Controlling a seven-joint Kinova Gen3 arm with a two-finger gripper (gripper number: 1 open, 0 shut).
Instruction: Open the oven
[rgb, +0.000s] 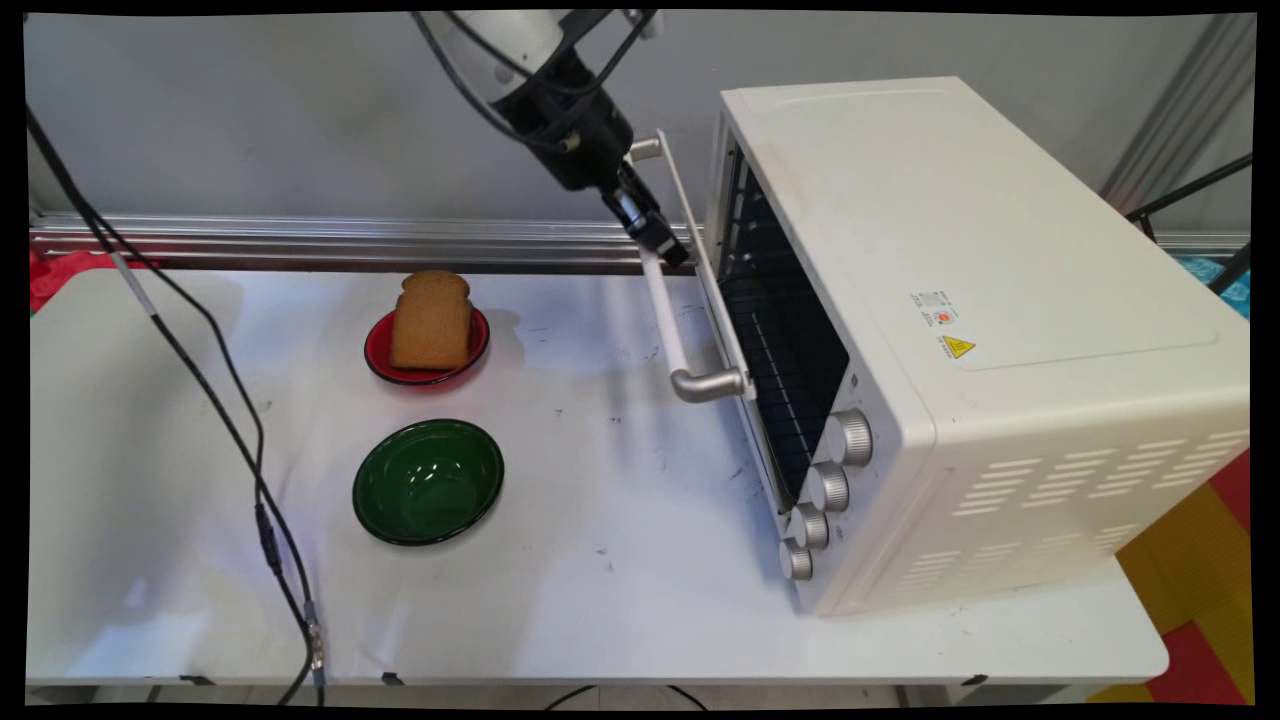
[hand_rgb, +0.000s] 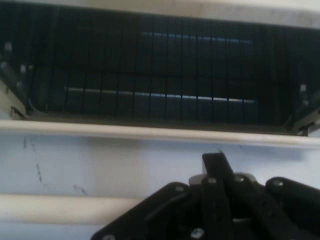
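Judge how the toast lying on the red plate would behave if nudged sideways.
The toast lies on its broad face, so it would probably slide. It looks dry and stiff, likely light. The red plate is shallow, so its rim may not stop it.

The gripper's (hand_rgb: 220, 165) black linkage rises from six o'clock, its fingers drawn close together above a pale handle bar (hand_rgb: 65, 209) running in from nine o'clock. Across the middle runs the oven door's (hand_rgb: 100, 165) white top edge. Toward twelve o'clock the dark oven cavity (hand_rgb: 160, 65) shows wire rack bars (hand_rgb: 150, 94).
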